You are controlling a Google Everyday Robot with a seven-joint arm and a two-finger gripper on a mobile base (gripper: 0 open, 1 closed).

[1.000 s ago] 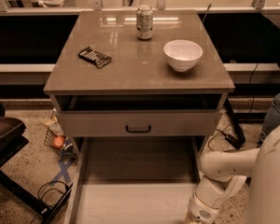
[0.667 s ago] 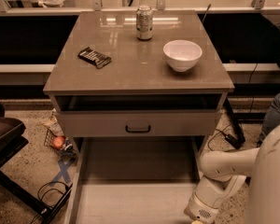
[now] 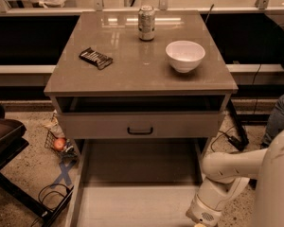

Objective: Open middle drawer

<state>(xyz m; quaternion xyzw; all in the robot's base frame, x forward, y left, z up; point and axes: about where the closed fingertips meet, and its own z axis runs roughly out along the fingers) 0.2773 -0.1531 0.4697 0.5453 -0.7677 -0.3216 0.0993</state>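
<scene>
Camera view looks down on a square bench (image 3: 132, 77) with a smooth, glossy grey-brown top that mirrors the lights above. On it stand a ribbed metal can (image 3: 146, 22) at the back, upright, and a round white bowl (image 3: 185, 56) with a glazed shine to the right and nearer. A flat dark snack packet (image 3: 95, 57) with crinkled ends lies well apart on the left.

Under the top is a dark, shallow slot running the full width. Just below it sits an upper drawer (image 3: 94, 126), matte grey-beige and flat-fronted, with a thin dark bar handle (image 3: 140, 130) at its centre.

The middle drawer (image 3: 137, 205) lies beneath that, pulled far out toward the camera. It is a wide, shallow tray with thin straight side walls and a bare grey floor, shadowed near the bench and paler nearer. Its front panel is past the bottom edge.

The arm (image 3: 222, 169), in smooth white rounded shells, bends at the lower right beside the drawer's right wall. Its wrist (image 3: 206, 213), with a small dotted grille, points down. The gripper is cut off by the bottom edge just under that wrist, so I cannot tell whether it is spread or closed.

The floor (image 3: 26, 169) is speckled stone. A wire basket (image 3: 57, 143) holding something round and orange sits left of the drawer, with a cross of blue tape (image 3: 64, 174) close by.
</scene>
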